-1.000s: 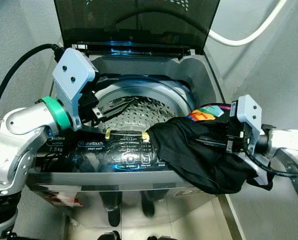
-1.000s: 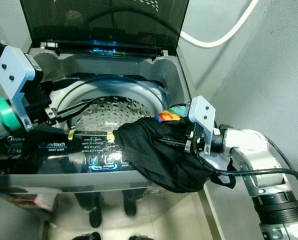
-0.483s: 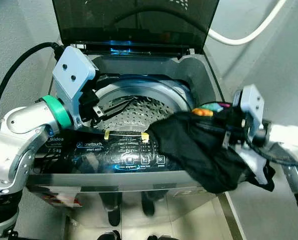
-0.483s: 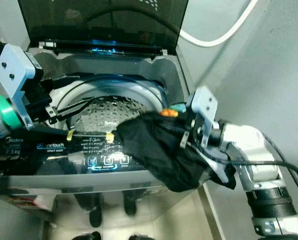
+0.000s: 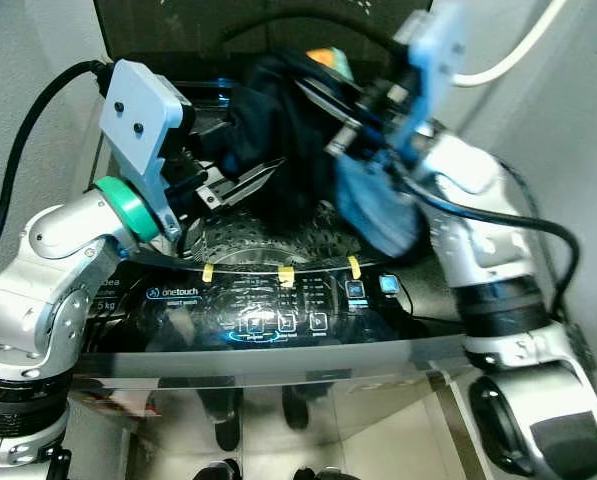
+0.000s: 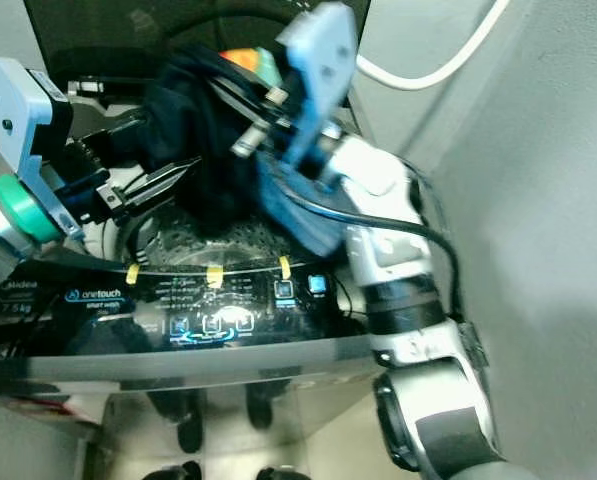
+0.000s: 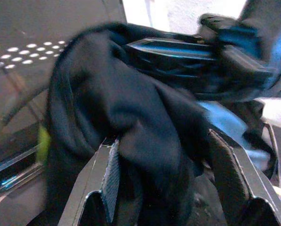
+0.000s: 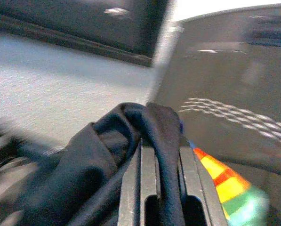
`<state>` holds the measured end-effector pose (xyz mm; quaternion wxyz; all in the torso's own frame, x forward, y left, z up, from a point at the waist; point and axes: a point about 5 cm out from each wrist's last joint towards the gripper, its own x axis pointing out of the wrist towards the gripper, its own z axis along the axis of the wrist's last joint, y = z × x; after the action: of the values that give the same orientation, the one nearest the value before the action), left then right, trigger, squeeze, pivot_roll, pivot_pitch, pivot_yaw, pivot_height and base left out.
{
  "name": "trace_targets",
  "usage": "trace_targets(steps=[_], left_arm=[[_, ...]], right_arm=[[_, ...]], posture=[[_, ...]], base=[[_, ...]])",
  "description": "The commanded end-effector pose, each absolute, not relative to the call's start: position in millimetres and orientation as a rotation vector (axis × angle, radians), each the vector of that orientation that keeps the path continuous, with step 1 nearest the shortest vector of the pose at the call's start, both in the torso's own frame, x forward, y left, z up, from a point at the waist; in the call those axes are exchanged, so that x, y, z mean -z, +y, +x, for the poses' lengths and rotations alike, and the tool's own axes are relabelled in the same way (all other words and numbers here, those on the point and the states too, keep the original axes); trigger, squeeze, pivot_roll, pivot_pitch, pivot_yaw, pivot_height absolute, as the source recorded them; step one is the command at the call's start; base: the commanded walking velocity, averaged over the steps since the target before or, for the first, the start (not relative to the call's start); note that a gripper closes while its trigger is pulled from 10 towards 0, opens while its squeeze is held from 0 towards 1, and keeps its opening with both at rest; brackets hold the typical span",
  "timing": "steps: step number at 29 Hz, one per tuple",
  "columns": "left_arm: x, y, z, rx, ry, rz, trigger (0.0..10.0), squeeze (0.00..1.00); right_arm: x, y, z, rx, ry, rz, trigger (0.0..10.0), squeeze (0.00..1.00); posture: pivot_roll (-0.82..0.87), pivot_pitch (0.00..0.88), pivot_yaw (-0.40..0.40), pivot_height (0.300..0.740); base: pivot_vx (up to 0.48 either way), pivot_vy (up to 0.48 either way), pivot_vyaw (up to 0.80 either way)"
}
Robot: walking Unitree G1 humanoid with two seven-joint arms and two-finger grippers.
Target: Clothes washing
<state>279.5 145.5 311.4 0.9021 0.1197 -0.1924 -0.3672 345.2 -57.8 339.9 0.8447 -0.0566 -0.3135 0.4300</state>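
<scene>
Left eye view: right gripper (image 5: 323, 100) clamps bunched black garment (image 5: 278, 130) above perforated steel drum (image 5: 268, 245); left gripper (image 5: 253, 180) spread around it; release next.

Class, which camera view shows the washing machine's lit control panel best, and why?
The left eye view: the control panel lies whole and sharp along the machine's front edge. The right eye view shows it too, slightly cut at the left. In the wrist views, dark clothing blocks the scene.

A dark garment (image 7: 131, 127) hangs bunched between the left claw's (image 7: 164, 188) two spread black fingers (image 7: 109, 181), draping over them. Just above the cloth, the right claw (image 7: 178, 56) clamps its upper folds. Behind stands a dark tinted lid (image 7: 36, 61), blurred.
</scene>
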Motion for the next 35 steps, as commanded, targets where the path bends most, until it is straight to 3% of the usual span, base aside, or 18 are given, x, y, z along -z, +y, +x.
trace_targets(steps=[1,7,11,16,17,18,23,24,25,32,33,35], left_arm=[[-309.7,138.3,271.7,0.811,-0.408,0.254,10.0,0.00],[-305.8,136.3,268.1,0.823,-0.400,0.258,10.0,0.00],[-300.3,136.5,271.9,0.820,-0.379,0.257,10.0,0.00],[-300.9,133.1,275.4,0.830,-0.377,0.253,10.0,0.00],[-301.2,132.4,275.4,0.833,-0.377,0.253,10.0,0.00],[-301.4,131.8,275.2,0.835,-0.377,0.253,10.0,0.00],[-301.1,131.2,272.9,0.839,-0.370,0.255,10.0,0.00],[-301.2,131.8,272.1,0.838,-0.368,0.256,10.0,0.00],[-301.2,132.3,271.6,0.837,-0.366,0.257,10.0,0.00],[-301.5,133.8,270.6,0.832,-0.361,0.262,10.0,0.00],[-301.6,133.4,270.4,0.833,-0.360,0.261,10.0,0.00],[-301.6,133.4,270.4,0.833,-0.360,0.261,10.0,0.00]], right_arm=[[-353.4,-46.9,345.6,-0.870,-0.720,-0.081,10.0,0.00],[-355.5,-28.4,343.6,-0.883,-0.731,-0.040,10.0,0.00],[-313.1,-34.3,313.0,-1.255,-0.599,-0.017,10.0,0.00],[-276.1,-41.9,337.7,-1.075,-0.445,-0.087,10.0,0.00],[-265.4,-42.5,346.8,-1.002,-0.399,-0.142,10.0,0.46],[-256.2,-42.9,353.6,-0.948,-0.357,-0.169,10.0,1.00],[-248.8,-40.5,357.7,-0.912,-0.335,-0.189,10.0,1.00],[-251.8,-41.2,355.9,-0.918,-0.346,-0.190,10.0,0.89],[-254.0,-41.7,354.5,-0.923,-0.353,-0.191,10.0,0.00],[-273.9,-54.8,345.3,-0.970,-0.428,-0.142,10.0,0.00],[-291.7,-69.1,336.2,-1.023,-0.502,-0.028,10.0,0.00],[-291.7,-69.1,336.2,-1.023,-0.502,-0.028,10.0,0.00]], posture=[[0.05,0.077,-0.044,0.740],[0.05,0.077,-0.050,0.740],[0.02,0.076,-0.036,0.740],[0.02,0.075,-0.023,0.740],[0.03,0.076,-0.019,0.740],[0.03,0.079,-0.017,0.740],[0.04,0.085,-0.013,0.740],[0.04,0.089,-0.012,0.740],[0.05,0.090,-0.011,0.740],[0.05,0.096,-0.010,0.740],[0.04,0.100,-0.010,0.740],[0.04,0.100,-0.010,0.740]], base=[[0.000,0.000,0.00],[0.000,0.000,0.00],[0.000,0.000,0.00],[0.000,0.000,0.00],[0.000,0.000,0.00],[0.000,0.000,0.00],[0.000,0.000,0.00],[0.000,0.000,0.00],[0.000,0.000,0.00],[0.000,0.000,0.00],[0.000,0.000,0.00],[0.000,0.000,0.00]])
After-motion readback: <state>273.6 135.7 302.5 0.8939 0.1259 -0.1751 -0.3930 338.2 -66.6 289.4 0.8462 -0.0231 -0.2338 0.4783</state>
